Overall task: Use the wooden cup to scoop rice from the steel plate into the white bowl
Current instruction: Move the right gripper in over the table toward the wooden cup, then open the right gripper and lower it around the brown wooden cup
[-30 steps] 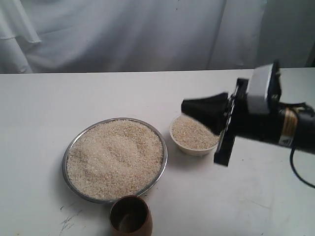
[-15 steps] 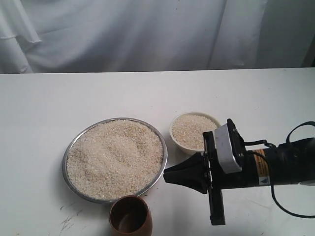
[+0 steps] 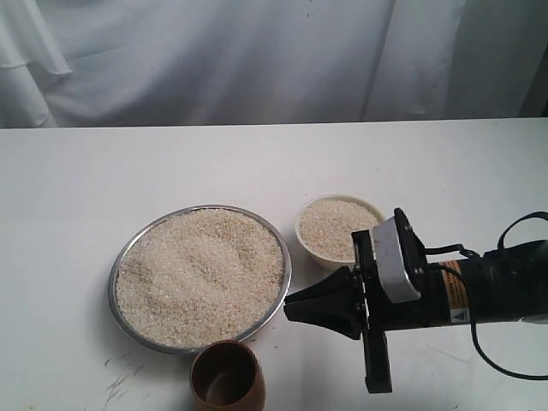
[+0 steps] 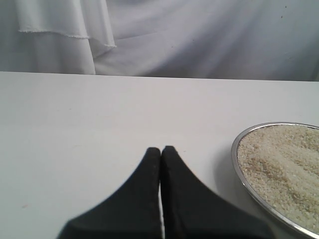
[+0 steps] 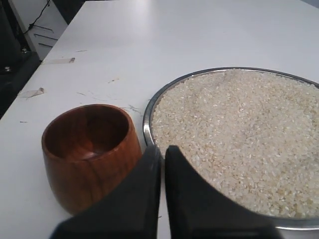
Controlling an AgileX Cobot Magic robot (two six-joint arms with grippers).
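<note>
1. The right gripper (image 3: pixel 289 308) lies low over the white table (image 3: pixel 77 180). Its black jaws are drawn all but together with nothing between them, and its tip points toward the near right rim of the steel plate (image 3: pixel 112 291).
2. The left gripper (image 4: pixel 160 150) has its jaws pressed tip to tip and grips nothing. It sits over bare table beside the plate's rim.
3. The steel plate sits mid-table, heaped with rice (image 3: pixel 201 270).
4. The white bowl (image 3: pixel 330 261) stands just right of the plate, behind the right gripper, and is filled with rice nearly to its rim.
5. The wooden cup (image 3: pixel 227 377) stands upright at the plate's near edge, close to the right gripper's tip but clear of it.
6. A yellow warning sticker (image 3: pixel 458 300) with a black triangle sits on the right arm (image 3: pixel 514 282); its writing is too small to read.
</note>
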